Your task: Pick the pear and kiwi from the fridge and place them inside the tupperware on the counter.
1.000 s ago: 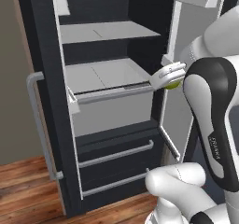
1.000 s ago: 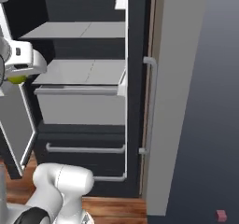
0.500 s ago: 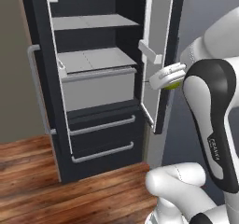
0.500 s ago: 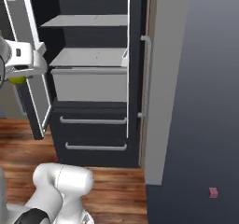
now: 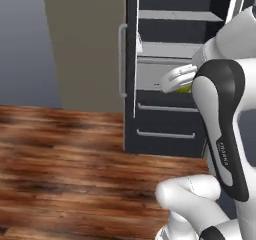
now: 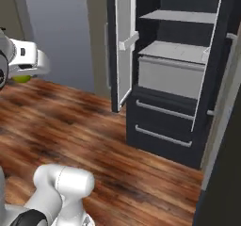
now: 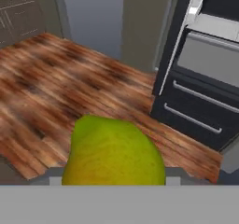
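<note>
My gripper [image 5: 180, 83] is shut on the yellow-green pear [image 5: 185, 89], which I hold at chest height in front of the arm. From the right base the gripper [image 6: 24, 72] sits at the far left, with the pear [image 6: 20, 78] peeking out under the white hand. The pear [image 7: 114, 153] looms large at the bottom of the hand view, between the fingers. The dark fridge [image 5: 165, 119] stands open behind, with grey shelves and a grey drawer [image 6: 170, 76]. The kiwi, the tupperware and the counter are out of view.
A brown wood floor [image 5: 65, 154] stretches out to the left of the fridge [image 7: 205, 92]. A beige panel [image 5: 82, 44] and a blue-grey wall [image 6: 56, 27] stand beside it. The fridge's open door [image 6: 120, 46] juts toward the floor. Cabinet fronts [image 7: 18, 15] show far off.
The whole picture has shifted: the base has swung and backed away from the fridge, so floor and wall now show. The pear stays in the shut gripper.
</note>
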